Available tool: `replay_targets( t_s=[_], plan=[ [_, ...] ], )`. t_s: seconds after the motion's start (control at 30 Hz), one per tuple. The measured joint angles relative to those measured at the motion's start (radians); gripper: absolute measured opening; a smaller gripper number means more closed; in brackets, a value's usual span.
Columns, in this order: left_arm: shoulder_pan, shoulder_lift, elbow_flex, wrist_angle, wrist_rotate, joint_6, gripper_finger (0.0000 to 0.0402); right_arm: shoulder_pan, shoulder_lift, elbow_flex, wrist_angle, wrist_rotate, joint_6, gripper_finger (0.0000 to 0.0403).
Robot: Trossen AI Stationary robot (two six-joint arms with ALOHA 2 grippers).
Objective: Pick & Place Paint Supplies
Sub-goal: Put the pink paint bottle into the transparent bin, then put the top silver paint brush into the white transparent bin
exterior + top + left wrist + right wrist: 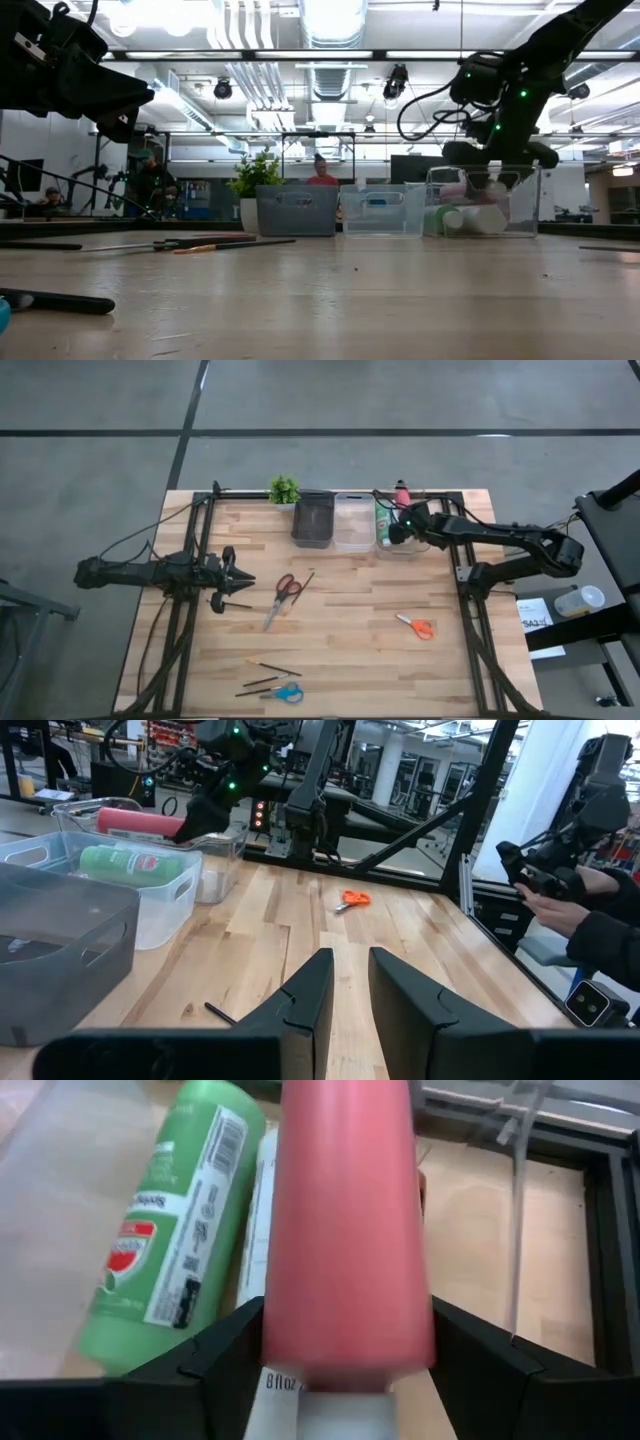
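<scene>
Your right gripper (345,1355) hangs over the clear bin (398,546) at the back of the bench (350,650), and the pinkish-red paint tube (348,1220) lies between its fingers. You cannot tell whether they clamp it or stand just clear. A green tube (165,1240) lies in that bin, with a white tube (262,1200) beside it. Your left gripper (345,995) waits above the bench's left side, fingers slightly apart and empty. Red-handled scissors (283,598), orange-handled scissors (416,626), blue-handled scissors (283,693) and thin brushes (270,669) lie on the bench.
</scene>
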Motion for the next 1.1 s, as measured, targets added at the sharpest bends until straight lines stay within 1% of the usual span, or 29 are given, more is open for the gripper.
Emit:
replay_targets(
  t_s=[0.1, 0.17, 0.33, 0.63, 0.9, 1.1],
  plan=[
    [0.000, 0.000, 0.000, 0.000, 0.000, 0.000, 0.0077, -0.001, 0.009, 0.004, 0.007, -0.008, 0.000, 0.0278],
    [0.000, 0.000, 0.000, 0.000, 0.000, 0.000, 0.0077, -0.001, 0.012, 0.004, 0.005, -0.010, 0.000, 0.0284],
    [0.000, 0.000, 0.000, 0.000, 0.000, 0.000, 0.0077, -0.001, 0.002, 0.007, 0.007, -0.022, -0.005, 0.0286],
    [0.000, 0.000, 0.000, 0.000, 0.000, 0.000, 0.0077, 0.023, -0.087, 0.040, 0.007, -0.050, -0.045, 0.0287],
    [0.000, 0.000, 0.000, 0.000, 0.000, 0.000, 0.0077, 0.127, -0.188, 0.081, 0.012, -0.048, -0.074, 0.0288],
    [0.000, 0.000, 0.000, 0.000, 0.000, 0.000, 0.0077, 0.246, -0.221, 0.083, 0.148, -0.048, -0.198, 0.0288]
  ],
)
